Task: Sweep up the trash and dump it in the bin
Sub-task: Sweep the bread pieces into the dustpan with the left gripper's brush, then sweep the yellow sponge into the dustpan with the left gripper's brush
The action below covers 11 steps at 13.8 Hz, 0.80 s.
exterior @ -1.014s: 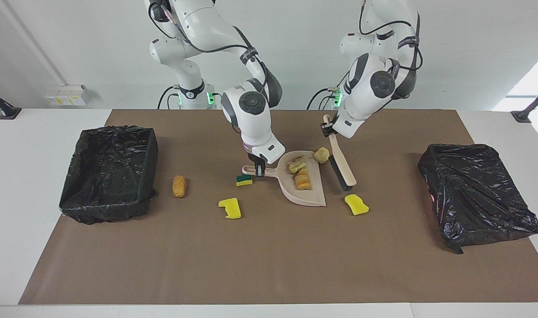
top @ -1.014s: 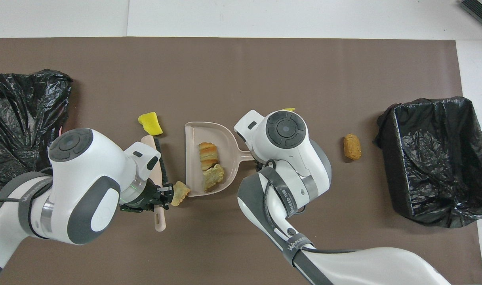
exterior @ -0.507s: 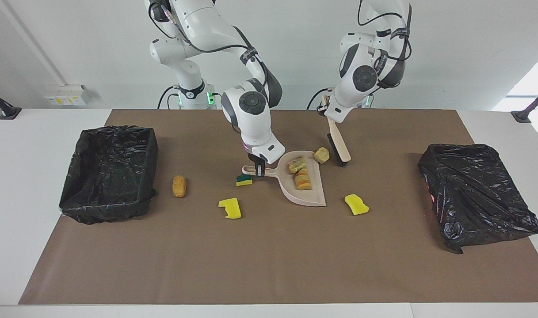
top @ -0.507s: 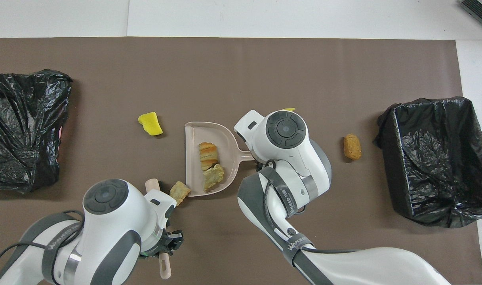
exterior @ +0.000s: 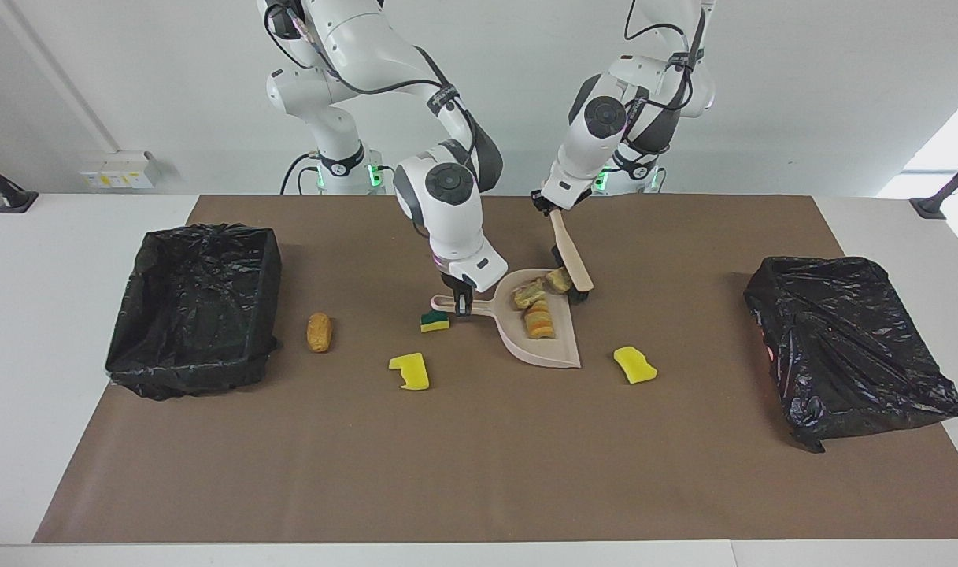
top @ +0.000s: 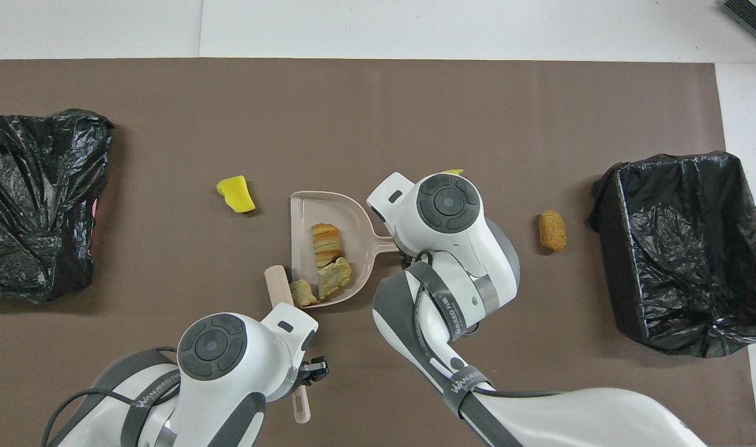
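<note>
My right gripper (exterior: 460, 303) is shut on the handle of the beige dustpan (exterior: 561, 356), which lies flat on the mat. Three tan trash pieces (exterior: 538, 321) sit in the pan, one (top: 302, 292) just inside its mouth. My left gripper (exterior: 547, 203) is shut on the handle of the beige brush (exterior: 571, 264), whose bristles touch the pan's mouth beside that piece. A green-topped sponge wedge (exterior: 434, 320) lies by the pan's handle. Two yellow sponge chunks (exterior: 409, 371) (exterior: 634, 365) and a brown nugget (exterior: 319, 331) lie loose on the mat.
An open bin lined with black plastic (exterior: 195, 307) stands at the right arm's end of the table, beside the nugget. A crumpled black bag over a box (exterior: 848, 346) sits at the left arm's end. A brown mat (exterior: 479, 472) covers the table.
The left arm has drawn the brush toward the robots and swung it against the pan's mouth, pushing the loose tan piece into the dustpan. The right arm and pan have stayed still.
</note>
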Each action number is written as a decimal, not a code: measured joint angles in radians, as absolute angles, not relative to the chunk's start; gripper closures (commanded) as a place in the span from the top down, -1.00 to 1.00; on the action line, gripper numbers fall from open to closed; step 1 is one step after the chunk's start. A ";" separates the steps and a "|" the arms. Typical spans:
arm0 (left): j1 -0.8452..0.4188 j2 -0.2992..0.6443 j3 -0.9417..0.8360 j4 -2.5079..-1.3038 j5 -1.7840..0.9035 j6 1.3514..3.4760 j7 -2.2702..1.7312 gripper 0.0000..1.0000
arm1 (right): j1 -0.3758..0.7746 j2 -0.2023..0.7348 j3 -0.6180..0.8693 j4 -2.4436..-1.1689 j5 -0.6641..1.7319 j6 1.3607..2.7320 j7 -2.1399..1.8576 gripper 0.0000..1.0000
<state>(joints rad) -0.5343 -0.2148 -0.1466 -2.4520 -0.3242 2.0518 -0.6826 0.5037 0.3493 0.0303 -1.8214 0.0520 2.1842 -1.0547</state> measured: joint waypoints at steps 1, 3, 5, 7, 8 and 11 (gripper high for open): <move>-0.534 -0.198 -0.144 -2.430 -0.327 2.055 -0.682 -1.00 | 0.504 0.349 0.030 -1.821 0.052 2.184 -1.055 -1.00; -0.531 -0.167 -0.133 -2.377 -0.329 2.055 -0.682 -1.00 | 0.504 0.349 0.030 -1.822 0.052 2.184 -1.055 -1.00; -0.495 -0.157 -0.118 -2.324 -0.328 2.040 -0.642 -1.00 | 0.504 0.349 0.030 -1.822 0.052 2.184 -1.055 -1.00; -0.422 -0.157 -0.112 -2.275 -0.323 1.973 -0.558 -1.00 | 0.504 0.349 0.030 -1.822 0.052 2.184 -1.055 -1.00; -0.382 -0.157 -0.109 -2.263 -0.299 1.951 -0.513 -1.00 | 0.504 0.349 0.030 -1.822 0.052 2.184 -1.055 -1.00; -0.264 -0.149 -0.105 -2.253 -0.136 1.941 -0.331 -1.00 | 0.504 0.350 0.030 -1.822 0.052 2.184 -1.055 -1.00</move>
